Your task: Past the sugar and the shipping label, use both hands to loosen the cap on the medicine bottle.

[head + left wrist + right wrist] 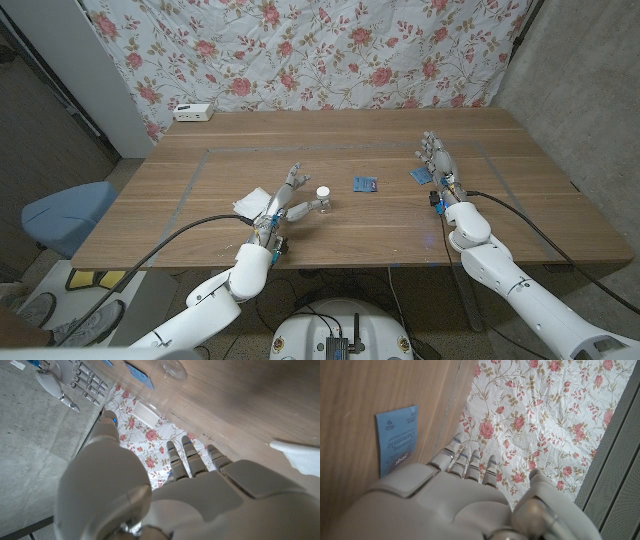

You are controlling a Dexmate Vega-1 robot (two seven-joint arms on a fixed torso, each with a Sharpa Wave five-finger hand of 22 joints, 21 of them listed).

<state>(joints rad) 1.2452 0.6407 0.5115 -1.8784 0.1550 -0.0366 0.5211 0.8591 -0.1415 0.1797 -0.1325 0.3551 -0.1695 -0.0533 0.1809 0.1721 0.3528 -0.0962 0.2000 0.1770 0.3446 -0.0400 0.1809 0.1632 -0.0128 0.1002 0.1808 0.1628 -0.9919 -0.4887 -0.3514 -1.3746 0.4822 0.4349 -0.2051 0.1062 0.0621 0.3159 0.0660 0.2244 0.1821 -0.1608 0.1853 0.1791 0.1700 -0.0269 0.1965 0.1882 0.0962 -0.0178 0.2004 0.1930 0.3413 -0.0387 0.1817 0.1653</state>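
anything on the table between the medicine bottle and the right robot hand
Yes, in the head view. A small blue packet lies on the wood between the medicine bottle and the right robot hand. A second blue packet lies right beside that hand.

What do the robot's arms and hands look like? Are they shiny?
Both arms are smooth, rounded, off-white shells, a little glossy. A black cable runs along each arm. The left hand and right hand are pale grey-white with ridged fingers. Each wrist has small dark parts with a bit of blue. A tiny blue light shows on the left hand's thumb.
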